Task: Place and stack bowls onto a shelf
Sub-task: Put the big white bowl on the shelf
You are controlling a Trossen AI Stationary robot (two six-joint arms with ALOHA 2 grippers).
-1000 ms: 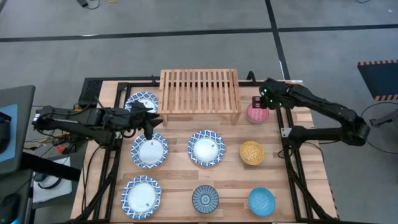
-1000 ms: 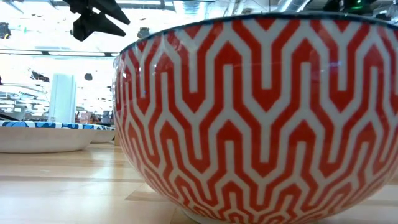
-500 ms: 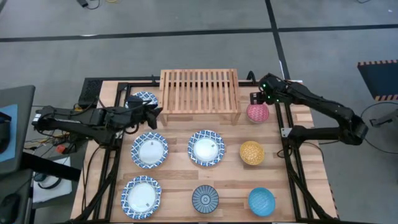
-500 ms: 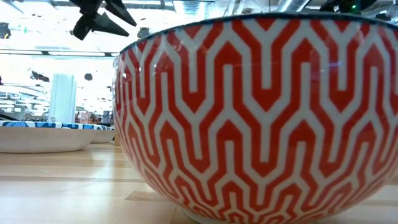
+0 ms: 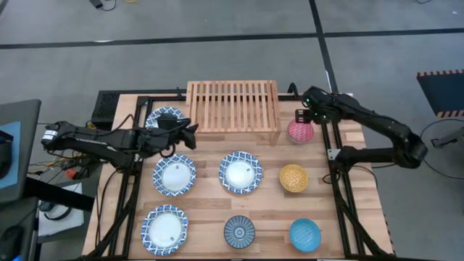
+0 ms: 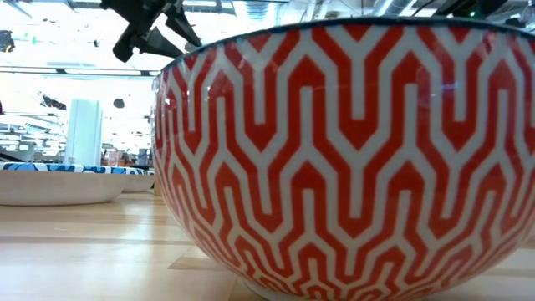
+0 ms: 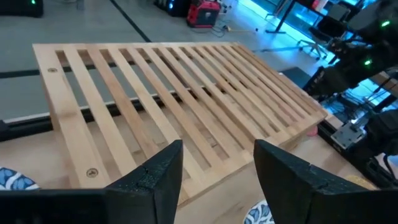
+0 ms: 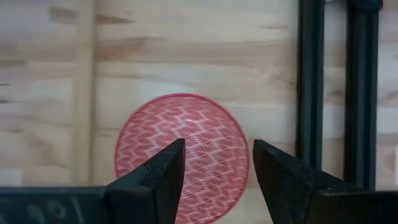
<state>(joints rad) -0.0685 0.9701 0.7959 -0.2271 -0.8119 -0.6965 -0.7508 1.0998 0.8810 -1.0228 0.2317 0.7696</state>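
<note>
Grey concrete floor surrounds the light plank table (image 5: pixel 210 206), which carries eight bowls and the shelf (image 5: pixel 233 106) at its far edge.

Going left to right, the left arm reaches in from the table's left side, and its left gripper (image 5: pixel 190 132) now hangs beside the shelf's near left corner. A second ago it was over the upper of the wide patterned bowls in the left column; it has since swung toward the shelf. Its fingers (image 7: pixel 155 174) are spread and hold nothing, with the shelf's slats seen between them in the left wrist view. Behind that gripper, the wide bowl by the shelf's left end (image 5: pixel 165 117) is more covered than before. Two more wide bowls (image 5: pixel 174 175) and (image 5: pixel 164 228) sit in the left column, unmoved.

At the centre lie the fourth wide bowl (image 5: pixel 241 172) and, nearer the front edge, the blue radial-striped bowl (image 5: pixel 238 232); both are where they were.

On the right, the yellow bowl (image 5: pixel 293 177) and the plain blue bowl (image 5: pixel 305 235) are unchanged. The red bowl (image 5: pixel 300 131) rests on the table just right of the shelf, filling the low view. The right gripper (image 5: pixel 302 117) hovers above its far rim, fingers (image 8: pixel 158 174) apart and empty. Earlier it hung more directly over the bowl; it has drawn slightly back and its fingers have widened.
</note>
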